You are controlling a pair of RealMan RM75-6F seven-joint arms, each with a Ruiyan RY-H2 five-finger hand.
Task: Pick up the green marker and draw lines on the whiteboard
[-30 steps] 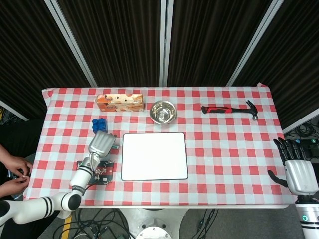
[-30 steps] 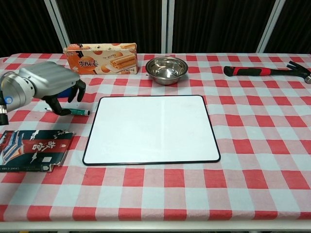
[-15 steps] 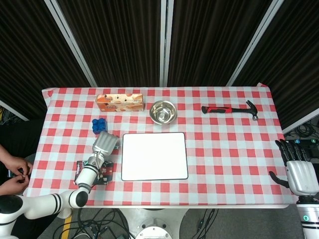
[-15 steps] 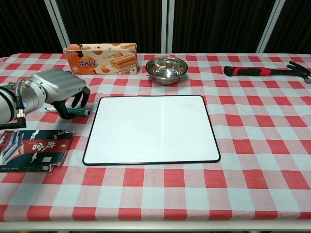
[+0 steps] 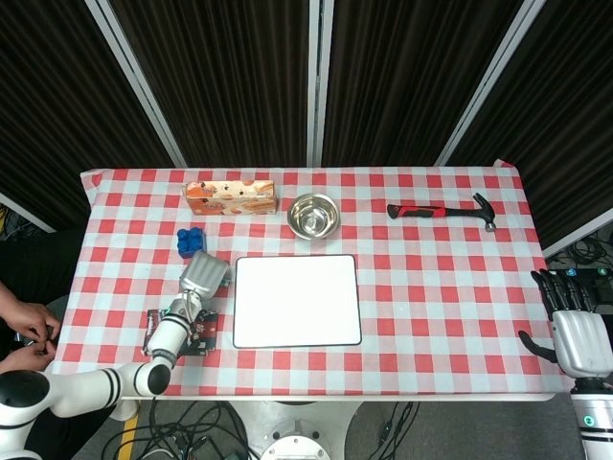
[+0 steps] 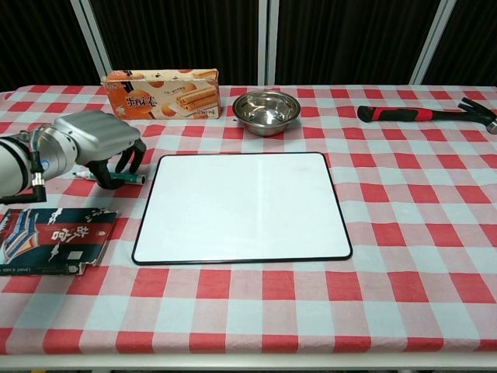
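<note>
The green marker is lying flat on the table, just left of the whiteboard's far left corner, with its length running left to right. The left hand is hovering over it, palm down, fingers curling downward around the marker's barrel; the chest view is not showing clearly whether they are actually gripping it or only touching it. The marker itself is hidden under the hand in the head view.

The whiteboard is sitting flat near the middle of the table, its white surface showing no lines. The right hand is hanging off the right edge of the table, well apart from everything, fingers spread and holding nothing.

A dark printed packet is lying at the near left, close to the left forearm. At the far side, an orange biscuit box is standing to the left of a steel bowl, and a red-handled hammer is lying to the far right. A small blue object is resting just beyond the left hand.
</note>
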